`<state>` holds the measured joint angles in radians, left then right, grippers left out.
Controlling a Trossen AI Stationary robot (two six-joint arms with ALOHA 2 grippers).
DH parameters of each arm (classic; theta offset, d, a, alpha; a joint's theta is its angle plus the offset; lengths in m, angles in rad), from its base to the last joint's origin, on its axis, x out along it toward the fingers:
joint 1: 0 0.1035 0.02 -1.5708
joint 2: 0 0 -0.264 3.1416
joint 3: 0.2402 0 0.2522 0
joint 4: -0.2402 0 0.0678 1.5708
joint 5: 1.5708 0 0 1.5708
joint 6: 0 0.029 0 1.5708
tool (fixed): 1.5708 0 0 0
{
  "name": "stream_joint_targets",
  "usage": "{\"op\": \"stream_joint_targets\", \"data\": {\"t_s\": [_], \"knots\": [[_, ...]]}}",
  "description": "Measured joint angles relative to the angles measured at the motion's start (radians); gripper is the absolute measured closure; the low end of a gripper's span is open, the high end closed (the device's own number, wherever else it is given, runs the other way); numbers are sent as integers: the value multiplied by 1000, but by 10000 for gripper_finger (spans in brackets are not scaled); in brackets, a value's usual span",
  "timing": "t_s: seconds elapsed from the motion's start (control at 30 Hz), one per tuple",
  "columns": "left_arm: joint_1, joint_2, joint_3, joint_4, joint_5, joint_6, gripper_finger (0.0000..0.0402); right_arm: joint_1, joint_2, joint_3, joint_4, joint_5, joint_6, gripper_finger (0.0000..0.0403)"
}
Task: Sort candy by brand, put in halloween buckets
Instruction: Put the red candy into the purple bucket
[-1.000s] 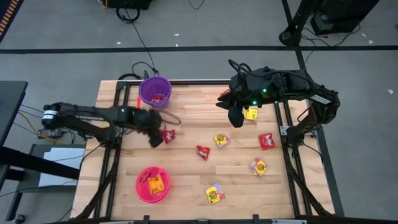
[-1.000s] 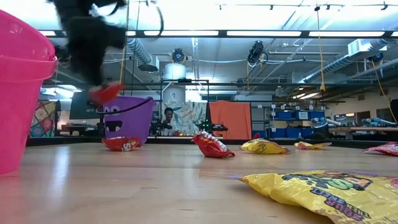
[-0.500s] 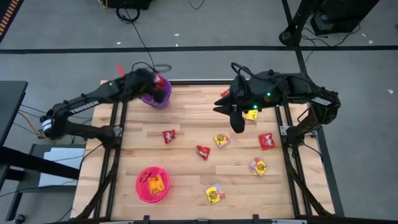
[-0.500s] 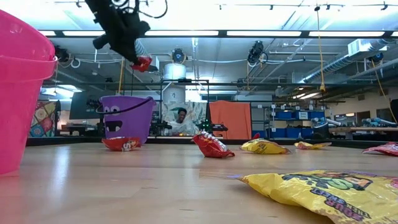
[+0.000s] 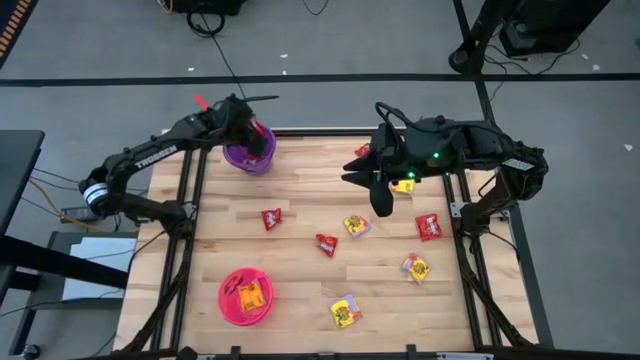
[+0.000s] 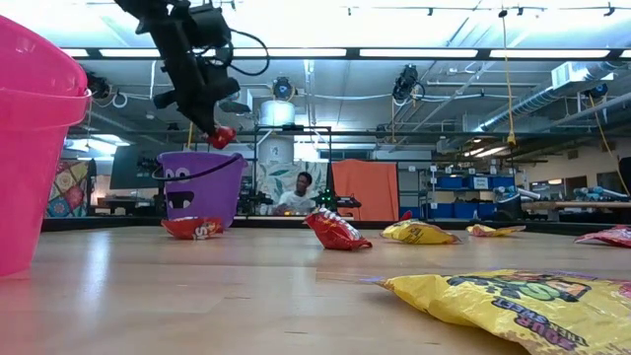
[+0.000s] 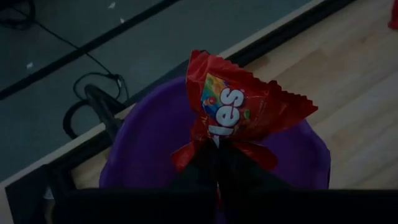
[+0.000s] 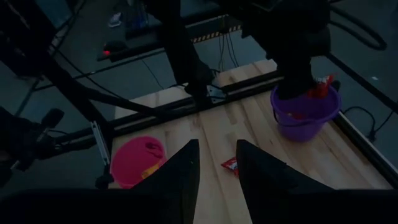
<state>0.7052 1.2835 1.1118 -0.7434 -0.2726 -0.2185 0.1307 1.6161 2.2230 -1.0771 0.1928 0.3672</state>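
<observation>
My left gripper (image 5: 254, 136) is shut on a red candy packet (image 7: 239, 109), just above the purple halloween bucket (image 5: 246, 158) at the table's far left. In the low view the packet (image 6: 223, 135) hangs a little over the bucket's rim (image 6: 202, 156). Raised over the far right of the table, my right gripper (image 8: 214, 171) is open and holds nothing. The pink bucket (image 5: 245, 297), with packets inside, stands at the near left. Red packets (image 5: 271, 218) and yellow packets (image 5: 357, 225) lie flat on the wood. My left gripper pinches the red packet by one crimped end (image 7: 211, 144) between its two fingers. The fingers slant down toward the table's far edge. The rest of the packet sticks out past the fingertips (image 6: 209, 126), lifted clear above the purple bucket's opening.
Loose packets lie across the table's middle and right: red ones (image 5: 326, 243) (image 5: 429, 227) and yellow ones (image 5: 416, 267) (image 5: 346, 311) (image 5: 403, 184). Black frame rails (image 5: 190, 200) run along the table's sides. A person (image 6: 296, 192) sits in the room beyond the far edge.
My left gripper, shut on the red packet, has swung from the table's middle left toward the far edge and risen, turning as it went. It now hangs over the purple bucket and has dipped slightly toward it. The packet was carried along, clear of the table.
</observation>
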Motion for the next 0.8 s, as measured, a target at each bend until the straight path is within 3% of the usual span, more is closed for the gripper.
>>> {"op": "stream_joint_targets", "data": {"t_s": [0.23, 0.5, 0.63, 0.8], "knots": [[2, -6, 0, -22, 5, 7, 352, 0, 0, 0, 0, -4, -3, 285], [2, -76, 0, -48, 34, 31, 260, -6, 0, 0, -1, -4, -31, 285], [2, -127, 8, -33, 174, -5, 233, -15, 0, 0, -1, -5, -59, 285], [-50, -200, 107, 41, 374, -70, 230, -27, 0, 0, -1, -10, -135, 285]]}}
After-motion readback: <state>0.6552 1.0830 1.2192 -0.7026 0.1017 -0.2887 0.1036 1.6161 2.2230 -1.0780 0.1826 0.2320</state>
